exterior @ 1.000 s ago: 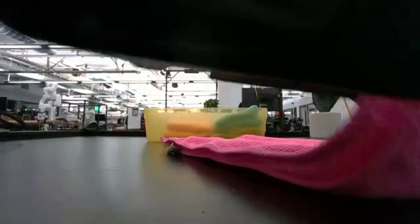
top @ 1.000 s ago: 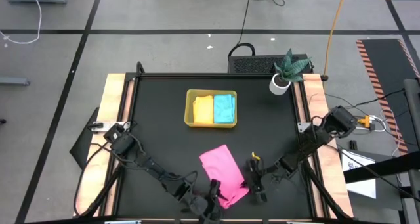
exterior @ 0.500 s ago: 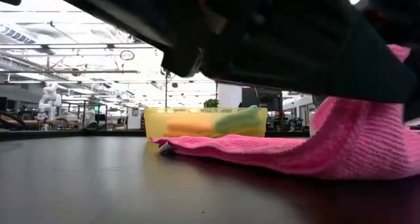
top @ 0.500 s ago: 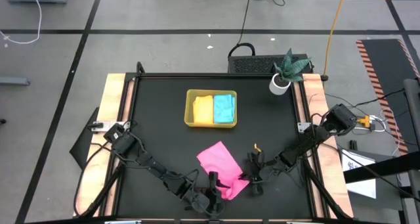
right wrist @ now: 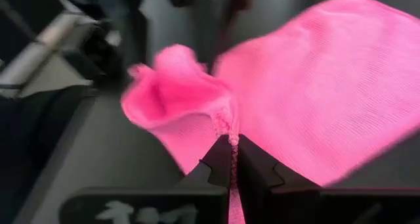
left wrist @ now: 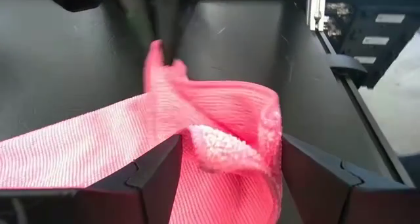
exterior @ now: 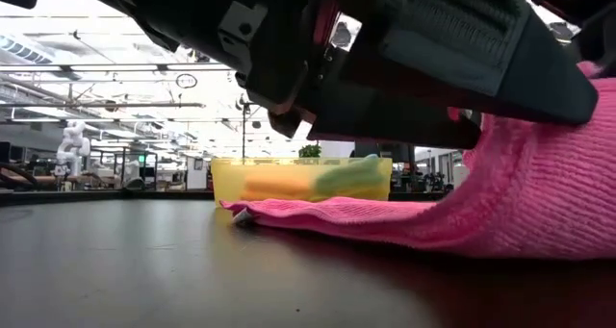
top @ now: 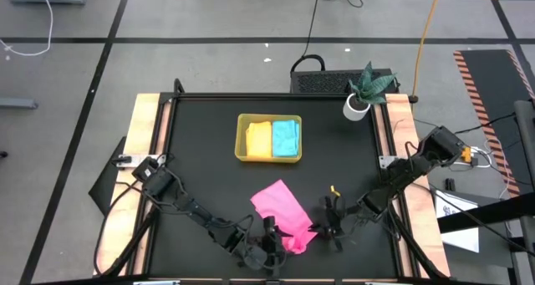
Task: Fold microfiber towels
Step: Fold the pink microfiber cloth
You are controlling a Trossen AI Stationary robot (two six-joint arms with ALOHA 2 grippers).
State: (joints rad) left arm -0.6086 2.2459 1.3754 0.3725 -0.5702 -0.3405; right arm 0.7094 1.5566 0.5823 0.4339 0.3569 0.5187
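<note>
While flat, pink towel (top: 282,214) long axis diagonal, near corner lifted.

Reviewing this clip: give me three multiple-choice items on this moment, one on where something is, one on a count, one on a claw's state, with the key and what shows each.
1. Where does the pink towel lie?
A. in the tray
B. on the table's near half, between the two claws
C. beside the potted plant

2. How many folded towels are in the yellow tray?
A. none
B. two
C. four

3. How is the right claw?
A. shut on the pink towel's edge
B. open above the tray
C. shut on the blue towel

Key: 1 B, the high view shows the cloth in front of the tray with the left claw at its near end; 2 B, a yellow towel and a blue towel lie side by side in it; 3 A, the right wrist view shows its fingertips pinched together on the pink hem.
</note>
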